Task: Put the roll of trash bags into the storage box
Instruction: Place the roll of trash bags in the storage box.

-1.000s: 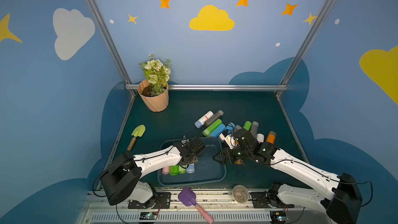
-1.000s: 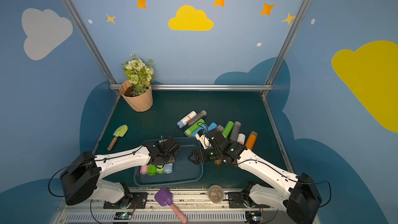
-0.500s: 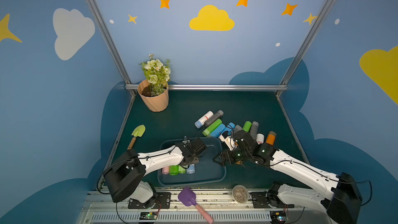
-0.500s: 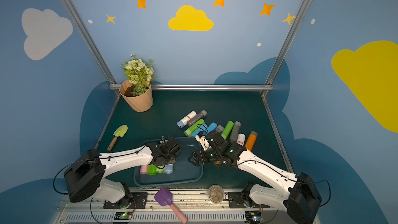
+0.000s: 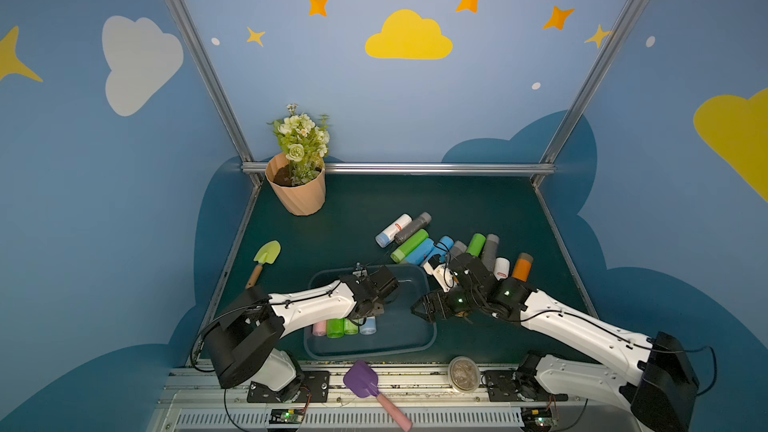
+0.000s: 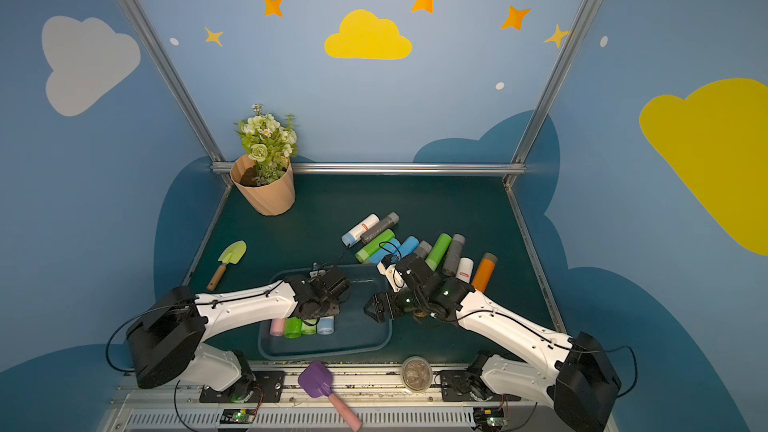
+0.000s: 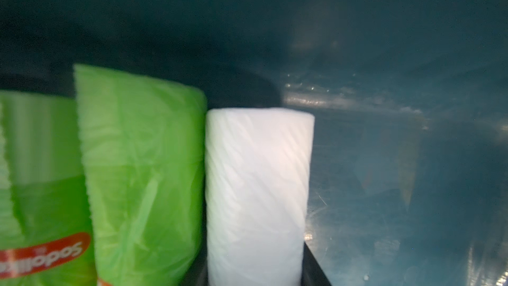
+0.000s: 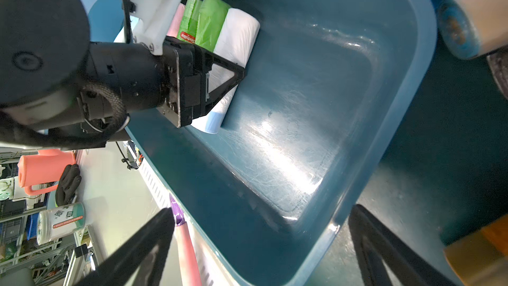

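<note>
Your left jaws are closed on the white roll of trash bags (image 8: 236,39), with a dark finger (image 8: 228,78) running along its side. The roll lies inside the storage box (image 8: 412,92), in the box's left part. It presses flank to flank against a green roll (image 7: 143,174), with a second green roll (image 7: 41,160) and a pink roll (image 5: 319,328) lined up beyond that towards the box's left wall.

Your right jaws stand spread wide and hold nothing. In both top views they hang over the box's right rim, pointing in towards its bare floor.

A heap of loose rolls (image 5: 419,247) lies on the bench (image 5: 353,209) just past the box's far right corner. A purple scoop (image 5: 360,380) lies just outside the box's near wall. The peach flowerpot (image 5: 297,195) stands well apart, beyond the box's far left corner.
</note>
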